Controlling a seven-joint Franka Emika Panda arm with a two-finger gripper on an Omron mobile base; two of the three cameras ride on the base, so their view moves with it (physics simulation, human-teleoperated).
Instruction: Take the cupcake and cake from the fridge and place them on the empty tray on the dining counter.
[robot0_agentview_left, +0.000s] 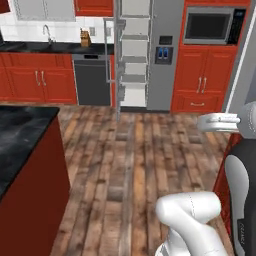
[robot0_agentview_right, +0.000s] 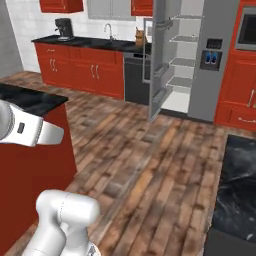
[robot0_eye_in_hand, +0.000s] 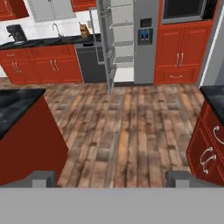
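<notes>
- Grey stainless steel is what you face across the room: the fridge (robot0_agentview_left: 160, 55) stands at the far wall with its left door (robot0_agentview_left: 118, 60) swung wide, and you can see white shelves (robot0_agentview_left: 134, 57) inside.
- You cannot make out the cupcake or the cake on those shelves from this distance; the shelves look bare, but they are too small to tell.
- On the shut door you have the dispenser panel (robot0_agentview_left: 164, 49), dark with a blue patch.
- Your gripper (robot0_eye_in_hand: 111, 178) is spread wide with nothing between its fingertips (robot0_eye_in_hand: 41, 178); the two grey tips stand far apart at the bottom of the hand view, over the wooden floor (robot0_eye_in_hand: 127, 131).
- To your left you have the dining counter (robot0_agentview_left: 22, 135), black marble on a red base, and its corner reaches toward the middle of the floor.
- You also see a second black marble top (robot0_agentview_right: 237, 185) on your right in the right base view, with red drawers (robot0_eye_in_hand: 210, 140) below it in the hand view.
- Along the far wall, left of the fridge, you have a dark dishwasher (robot0_agentview_left: 91, 80), red cabinets (robot0_agentview_left: 37, 77), a sink tap (robot0_agentview_left: 47, 32) and a coffee machine (robot0_agentview_right: 63, 27).
- Right of the fridge you can see a microwave (robot0_agentview_left: 210, 25) set into red cabinetry.
- White arm links (robot0_agentview_left: 192, 220) rise in the foreground of both base views.
</notes>
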